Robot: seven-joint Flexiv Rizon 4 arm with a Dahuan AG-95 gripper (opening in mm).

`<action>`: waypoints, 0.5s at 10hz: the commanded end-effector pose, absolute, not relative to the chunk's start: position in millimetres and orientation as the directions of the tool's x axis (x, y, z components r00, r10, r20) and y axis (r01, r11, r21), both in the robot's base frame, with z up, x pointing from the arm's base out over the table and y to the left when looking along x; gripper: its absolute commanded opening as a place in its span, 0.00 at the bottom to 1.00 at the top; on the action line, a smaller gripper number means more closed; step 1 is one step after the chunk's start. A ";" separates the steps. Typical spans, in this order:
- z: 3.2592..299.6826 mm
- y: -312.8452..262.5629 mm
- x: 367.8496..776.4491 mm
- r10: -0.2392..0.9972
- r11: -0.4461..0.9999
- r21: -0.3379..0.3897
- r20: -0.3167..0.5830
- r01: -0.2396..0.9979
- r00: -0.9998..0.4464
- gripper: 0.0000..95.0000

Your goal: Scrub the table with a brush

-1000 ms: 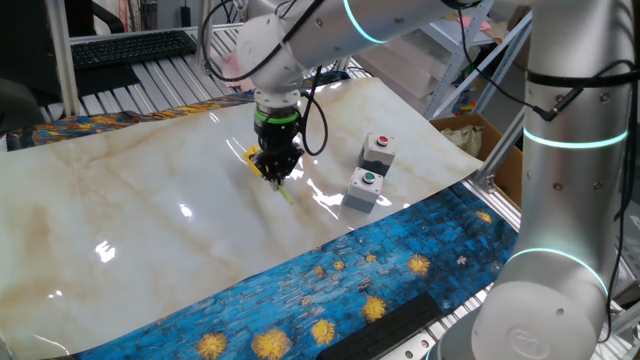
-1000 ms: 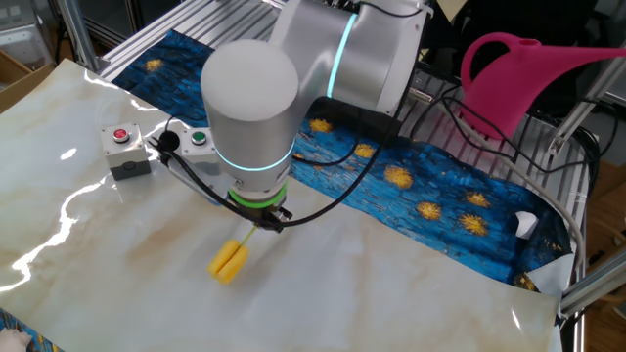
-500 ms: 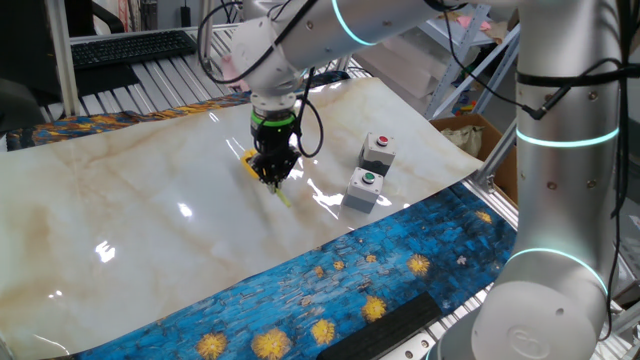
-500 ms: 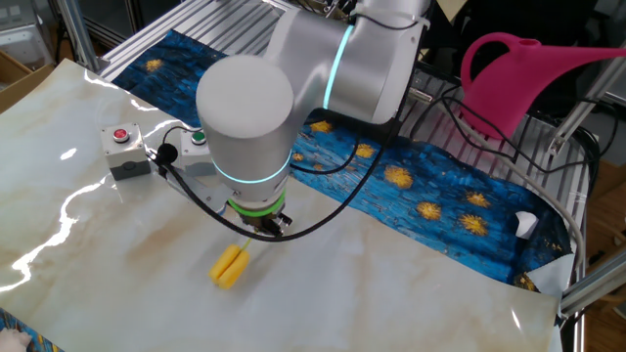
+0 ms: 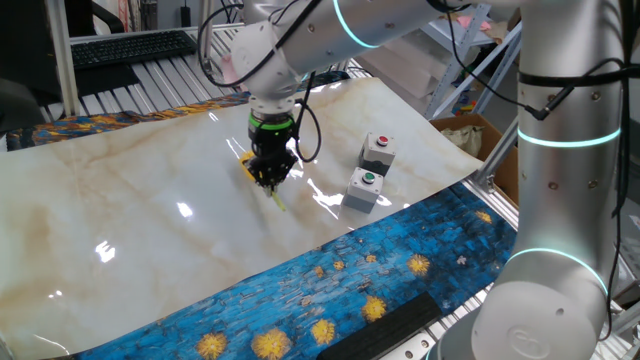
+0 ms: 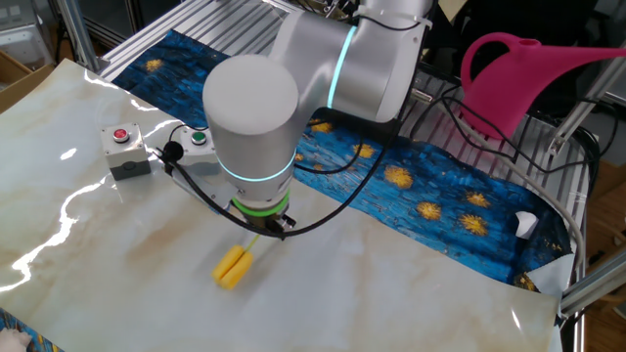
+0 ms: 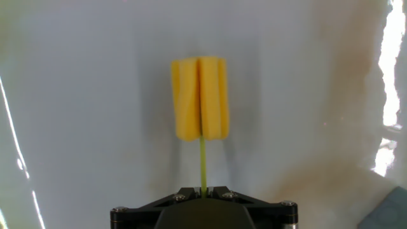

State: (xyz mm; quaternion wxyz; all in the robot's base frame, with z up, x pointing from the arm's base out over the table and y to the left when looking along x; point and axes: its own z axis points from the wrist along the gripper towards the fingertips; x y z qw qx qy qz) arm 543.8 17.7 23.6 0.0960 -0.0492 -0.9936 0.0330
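The brush (image 7: 200,98) has a stubby yellow bristle head and a thin yellow-green stick handle. Its head lies on the glossy cream marble table (image 5: 120,210). My gripper (image 7: 203,189) is shut partway along the handle, straight behind the head. In one fixed view the gripper (image 5: 271,178) stands over the table's middle, with the yellow head (image 5: 247,164) peeking out at its left. In the other fixed view the head (image 6: 233,268) lies on the table (image 6: 391,284) just below my gripper (image 6: 262,230).
Two grey button boxes, one with a red button (image 5: 378,150) and one with a green button (image 5: 363,189), stand right of the gripper. Blue flowered cloth (image 5: 340,280) edges the table. A pink watering can (image 6: 548,78) sits beyond the far edge.
The gripper and brush have barely moved; the grip on the handle is unchanged.
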 end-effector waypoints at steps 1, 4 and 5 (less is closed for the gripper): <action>23.4 28.7 542.0 0.124 0.991 -0.076 0.186 0.112 -0.975 0.00; 22.7 48.7 537.9 0.156 0.987 -0.069 0.185 0.145 -0.970 0.00; 22.2 54.1 536.6 0.166 0.986 -0.066 0.185 0.156 -0.969 0.00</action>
